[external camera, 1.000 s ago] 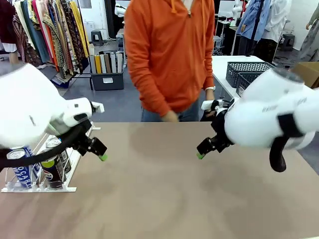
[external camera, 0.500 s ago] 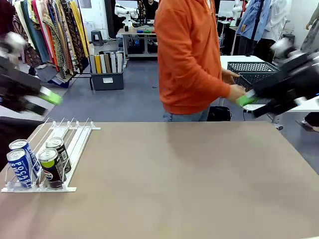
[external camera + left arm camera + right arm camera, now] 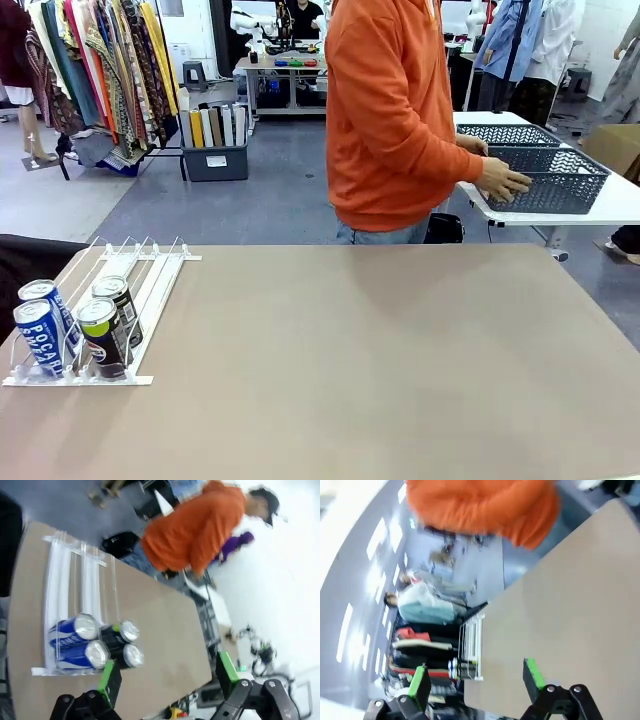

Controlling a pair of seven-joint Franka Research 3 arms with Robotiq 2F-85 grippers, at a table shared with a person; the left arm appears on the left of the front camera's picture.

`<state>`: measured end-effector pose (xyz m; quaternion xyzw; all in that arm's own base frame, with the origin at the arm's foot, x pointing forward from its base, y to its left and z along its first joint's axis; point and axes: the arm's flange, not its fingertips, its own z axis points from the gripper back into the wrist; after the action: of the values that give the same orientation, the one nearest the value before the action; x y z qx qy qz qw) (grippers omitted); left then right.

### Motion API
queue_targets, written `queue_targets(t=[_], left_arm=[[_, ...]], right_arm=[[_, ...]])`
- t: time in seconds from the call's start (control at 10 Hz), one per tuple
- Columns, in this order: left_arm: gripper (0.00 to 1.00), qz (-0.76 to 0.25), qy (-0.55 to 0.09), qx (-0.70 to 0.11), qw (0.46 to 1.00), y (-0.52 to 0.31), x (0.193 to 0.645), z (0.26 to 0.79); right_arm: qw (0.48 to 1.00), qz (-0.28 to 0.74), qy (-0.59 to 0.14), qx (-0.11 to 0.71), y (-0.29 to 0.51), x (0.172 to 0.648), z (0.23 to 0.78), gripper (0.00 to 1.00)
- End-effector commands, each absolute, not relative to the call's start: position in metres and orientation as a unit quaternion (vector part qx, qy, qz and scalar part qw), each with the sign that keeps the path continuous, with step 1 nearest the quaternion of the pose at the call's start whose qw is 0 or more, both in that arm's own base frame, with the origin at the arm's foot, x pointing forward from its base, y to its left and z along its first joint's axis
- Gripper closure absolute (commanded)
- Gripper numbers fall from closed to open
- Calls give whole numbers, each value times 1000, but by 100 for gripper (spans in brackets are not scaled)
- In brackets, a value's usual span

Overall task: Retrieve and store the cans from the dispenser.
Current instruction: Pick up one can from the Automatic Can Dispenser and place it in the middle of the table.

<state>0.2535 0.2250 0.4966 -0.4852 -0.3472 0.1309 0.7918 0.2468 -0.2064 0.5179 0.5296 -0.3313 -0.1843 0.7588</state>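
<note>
The dispenser (image 3: 150, 290) lies at the table's left end, white rails sloping toward its front stop. Two blue cans (image 3: 40, 335) and two black cans with green-yellow bands (image 3: 102, 338) stand upright at the stop. From high above, the left wrist view looks down on the dispenser (image 3: 65, 575), the blue cans (image 3: 75, 642) and the black cans (image 3: 122, 642). My left gripper (image 3: 168, 674) is open and holds nothing. My right gripper (image 3: 476, 676) is also open and empty, high over the table, with the dispenser (image 3: 472, 645) small and far off.
A person in an orange hoodie (image 3: 395, 110) stands beyond the far edge, turned right, with both hands on a dark mesh basket (image 3: 545, 178) on a white side table (image 3: 620, 205). The brown tabletop (image 3: 380, 350) stretches bare to the right of the dispenser.
Both arms rose from low over the table and left the front view. The person stepped right and took hold of the mesh basket. The cans stayed put.
</note>
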Motion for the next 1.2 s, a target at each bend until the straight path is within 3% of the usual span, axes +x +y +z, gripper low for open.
queue_targets(t=[0.0,0.1,0.2,1.1], left_arm=[[0,184,-375,-514,749,223,252,456],[0,200,-371,-508,751,225,256,448],[0,172,-355,-496,774,245,251,476],[0,180,-343,-490,781,244,248,477]], right_arm=[[729,-195,-354,553,-188,233,460,0],[735,-187,-351,550,-184,238,454,0],[741,-210,-340,539,-228,242,498,0],[741,-210,-340,539,-228,242,498,0]])
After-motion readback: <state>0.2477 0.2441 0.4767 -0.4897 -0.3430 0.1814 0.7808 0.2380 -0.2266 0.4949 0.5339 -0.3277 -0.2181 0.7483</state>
